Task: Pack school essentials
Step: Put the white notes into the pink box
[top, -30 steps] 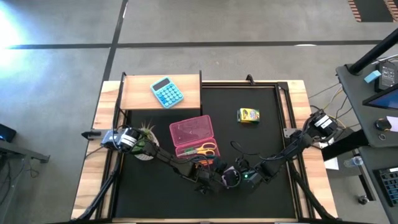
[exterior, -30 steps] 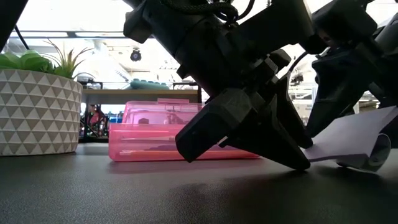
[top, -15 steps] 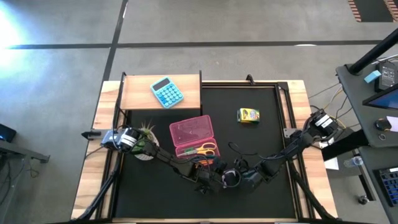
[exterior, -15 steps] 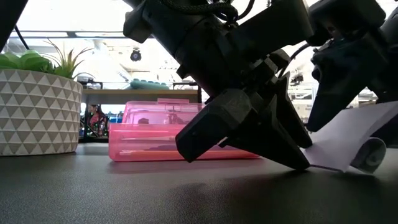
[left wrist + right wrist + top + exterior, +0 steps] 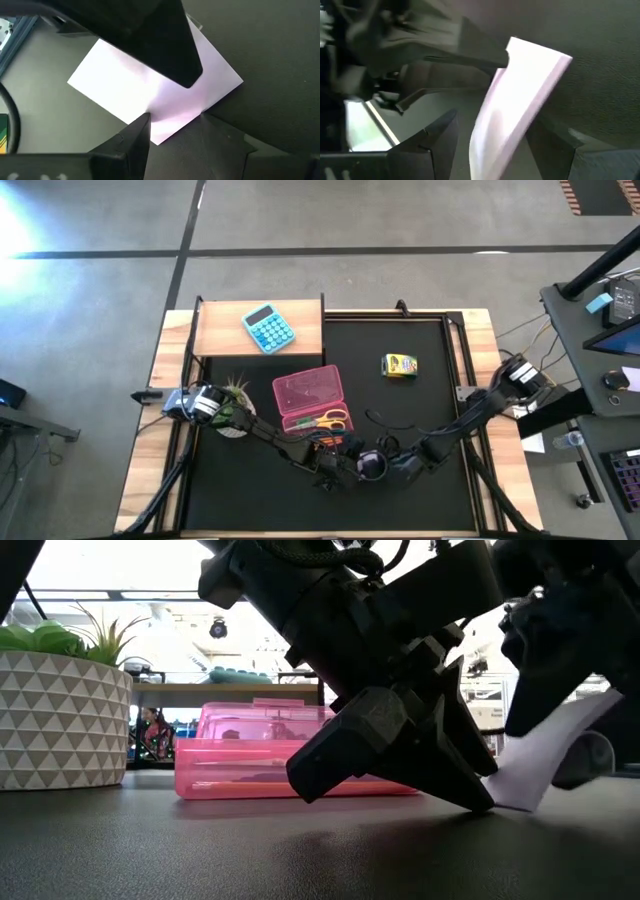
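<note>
A white square note pad (image 5: 540, 762) stands tilted on the black mat, between my two grippers near the table's front middle. My left gripper (image 5: 175, 122) has the pad's low corner between its fingertips. My right gripper (image 5: 492, 122) is shut on the pad's raised part. In the low view my left gripper (image 5: 478, 798) touches down at the pad's foot. The open pink pencil case (image 5: 310, 400) holds the yellow-handled scissors (image 5: 332, 420) and pens. A yellow crayon box (image 5: 399, 365) lies on the mat farther back. My left gripper has the pad's lowest corner (image 5: 167, 131) between its two fingertips, each tip against one of the two edges that meet there. It comes slanting down from the table's left. That corner rests on the mat. My right gripper pinches the pad across its faces: one finger (image 5: 160, 45) lies over the upper face and reaches to the middle, the other is under it. It comes slanting down from the table's right. The held part (image 5: 507, 115) is lifted, and the pad leans steeply.
A light-blue calculator (image 5: 268, 328) lies on a wooden block at the back left. A potted plant (image 5: 60, 710) in a white patterned pot stands left of the pencil case. The mat's front strip is bare.
My right gripper has rolled and lifted its part of the note pad. The pad now leans much steeper than a second ago, while its low corner has stayed on the mat at my left gripper.
</note>
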You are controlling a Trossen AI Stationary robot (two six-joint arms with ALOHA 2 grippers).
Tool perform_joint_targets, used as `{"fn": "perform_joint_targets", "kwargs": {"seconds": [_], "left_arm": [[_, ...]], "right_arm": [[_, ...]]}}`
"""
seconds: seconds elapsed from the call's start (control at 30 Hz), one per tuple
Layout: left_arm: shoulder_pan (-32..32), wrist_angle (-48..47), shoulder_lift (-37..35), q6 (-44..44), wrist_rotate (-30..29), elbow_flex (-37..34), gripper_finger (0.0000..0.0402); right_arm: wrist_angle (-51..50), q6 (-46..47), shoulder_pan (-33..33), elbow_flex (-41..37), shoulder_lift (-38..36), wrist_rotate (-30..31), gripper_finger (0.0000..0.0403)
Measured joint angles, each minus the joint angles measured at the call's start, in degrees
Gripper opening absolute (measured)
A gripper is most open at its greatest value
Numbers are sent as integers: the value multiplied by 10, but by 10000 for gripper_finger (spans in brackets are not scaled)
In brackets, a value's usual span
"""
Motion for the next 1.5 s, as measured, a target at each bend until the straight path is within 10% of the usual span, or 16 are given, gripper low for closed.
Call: {"fn": "perform_joint_targets", "kwargs": {"seconds": [1.5], "left_arm": [[0,-10,-1,-27,0,0,157]], "right_arm": [[-48,-15,-28,0,-41,-18,153]]}}
